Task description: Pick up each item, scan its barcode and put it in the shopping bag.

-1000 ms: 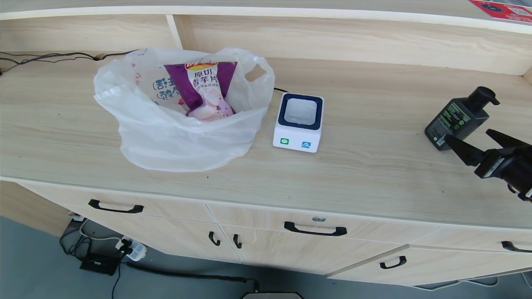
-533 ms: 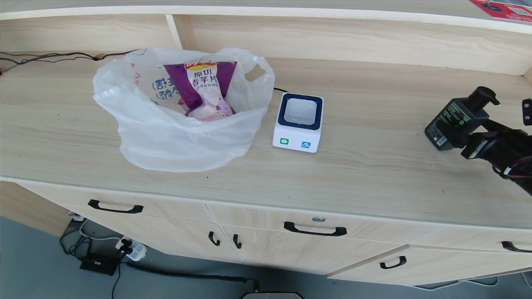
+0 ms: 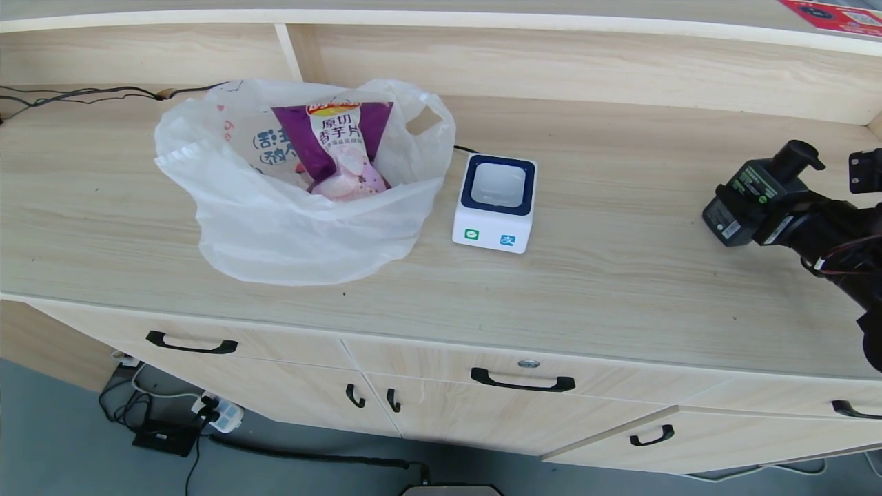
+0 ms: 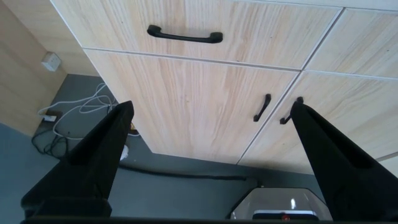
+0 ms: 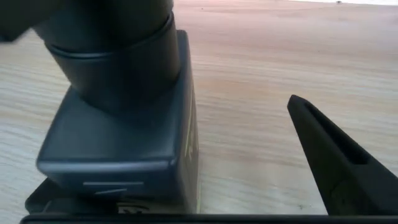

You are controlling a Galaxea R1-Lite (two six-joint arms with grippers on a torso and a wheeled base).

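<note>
Wooden counter (image 3: pixel 620 296), bearing shopping bag (image 3: pixel 275 234), scanner (image 3: pixel 495 203), black pump bottle (image 3: pixel 747 196)

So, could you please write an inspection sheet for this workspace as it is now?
Surface: light wooden counter, bare wood around the things.
Job's things: open white shopping bag holding a purple snack packet; white scanner close beside it; black pump bottle at the robot's right.
Clutter: nothing seen.
Grippers: right gripper open, astride the bottle, one finger apart from it; left gripper open, low before the cabinet doors.
Cables: black cables at the counter's back left; power strip with cables on the floor.
Surroundings: drawers with black handles below; raised shelf behind.
</note>
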